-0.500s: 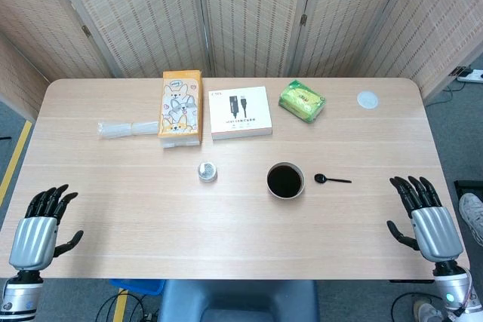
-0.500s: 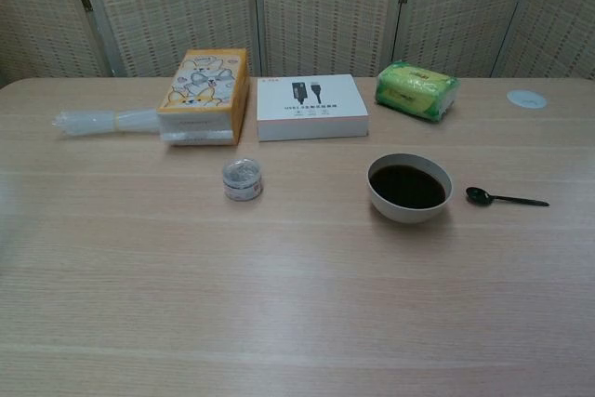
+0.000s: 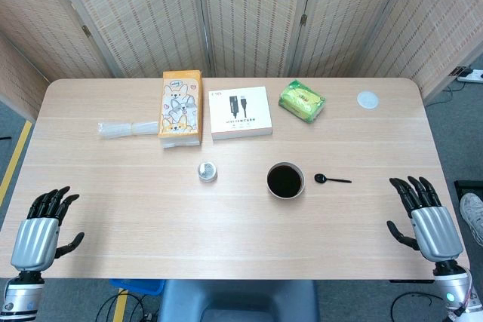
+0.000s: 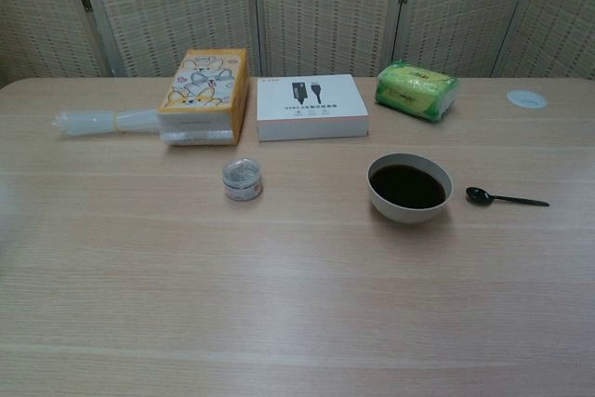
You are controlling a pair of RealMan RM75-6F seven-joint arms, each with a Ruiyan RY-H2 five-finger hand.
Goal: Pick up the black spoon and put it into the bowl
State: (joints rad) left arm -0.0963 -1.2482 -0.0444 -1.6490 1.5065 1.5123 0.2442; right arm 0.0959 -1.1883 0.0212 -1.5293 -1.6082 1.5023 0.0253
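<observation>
**Both hands idle at the table edge, spoon untouched**

The right hand [image 3: 428, 220] sits at the near right corner of the table [image 3: 136, 186], fingers spread and holding nothing; the left hand [image 3: 41, 224] mirrors it at the near left corner, just as empty. Neither shows in the chest view.

The black spoon [image 3: 330, 179] lies flat on the wood just to the right of the bowl [image 3: 286, 180], its scoop end toward the bowl and its thin handle pointing away to the right. The bowl is filled with a dark liquid.

From where I stand the right hand looks the obvious one to go, and the trouble is plain enough: that spoon is slim and lies flush on the table, so thick fingers could skid it sideways instead of lifting it. It is also near the bowl, so a clumsy reach might knock the rim and slop the liquid. Dropping the spoon in from too high could splash too
</observation>
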